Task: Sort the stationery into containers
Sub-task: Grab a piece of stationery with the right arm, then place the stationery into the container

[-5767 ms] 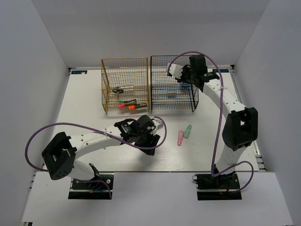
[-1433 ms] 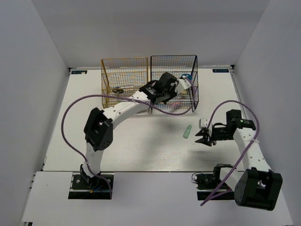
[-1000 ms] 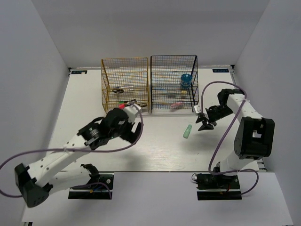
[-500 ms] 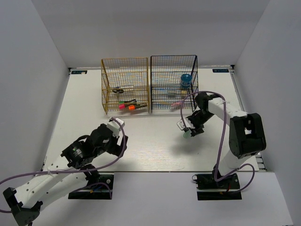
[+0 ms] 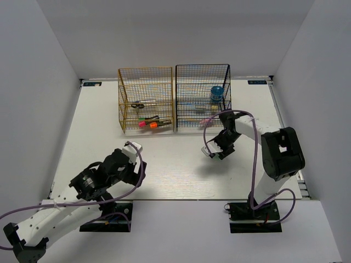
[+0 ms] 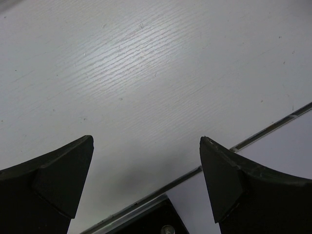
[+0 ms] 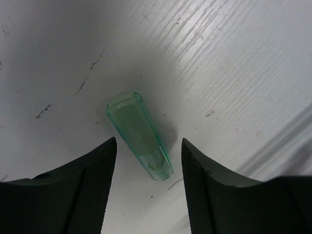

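Stationery fills the racks at the back of the white table [image 5: 93, 120], and one piece lies loose on the right. At the near left, the left gripper [image 6: 146, 140] hangs over bare tabletop close to the table's front edge, its two black fingers [image 6: 53, 175] spread wide with nothing between them. Farther back stands the gold-yellow wire rack [image 5: 126, 93]. Its upper tier holds what look like the black-handled scissors [image 5: 138, 104], and its lower tier holds black highlighters, with a pink cap [image 5: 142, 125] and an orange cap [image 5: 153, 124] side by side and a green-capped highlighter [image 5: 145, 118] just behind them. Touching that rack's right side is the black wire rack [image 5: 189, 74] of the same size. A round blue jar [image 5: 216, 93] sits in its upper right part and a pale pink stick [image 5: 205, 122] lies on its lower tier. In front of this rack the right arm bends down to the table, and the right gripper [image 7: 149, 141] sits low over the pastel green stick [image 7: 140, 136]. The stick lies flat on the table, slanted between the two parted fingers, with a gap of tabletop showing on either side, so neither finger touches it.
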You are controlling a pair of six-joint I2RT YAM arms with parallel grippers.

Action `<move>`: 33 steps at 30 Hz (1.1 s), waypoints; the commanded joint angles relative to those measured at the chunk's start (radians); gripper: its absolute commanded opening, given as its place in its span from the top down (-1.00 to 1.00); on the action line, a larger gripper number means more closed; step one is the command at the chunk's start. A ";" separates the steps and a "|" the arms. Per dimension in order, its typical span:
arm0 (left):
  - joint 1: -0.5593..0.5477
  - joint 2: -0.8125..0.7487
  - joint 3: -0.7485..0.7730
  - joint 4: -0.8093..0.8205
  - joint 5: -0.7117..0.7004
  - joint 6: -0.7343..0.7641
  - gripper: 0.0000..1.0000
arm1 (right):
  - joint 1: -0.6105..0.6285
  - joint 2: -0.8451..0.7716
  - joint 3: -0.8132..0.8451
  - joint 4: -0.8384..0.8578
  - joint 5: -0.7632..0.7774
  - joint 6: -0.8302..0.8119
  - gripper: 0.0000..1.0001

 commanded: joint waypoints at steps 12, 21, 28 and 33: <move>0.005 -0.078 -0.026 -0.030 -0.010 -0.038 -1.00 | 0.056 0.013 -0.111 0.073 0.101 -0.121 0.91; 0.003 -0.105 -0.020 -0.048 -0.005 -0.045 -1.00 | 0.053 -0.085 0.040 -0.052 -0.035 0.165 1.00; 0.002 -0.101 -0.021 -0.038 0.004 -0.050 -1.00 | 0.060 -0.226 0.146 0.122 -0.063 0.533 1.00; 0.003 -0.084 -0.015 -0.024 0.015 -0.054 -1.00 | 0.074 -0.214 0.220 0.346 0.165 0.818 1.00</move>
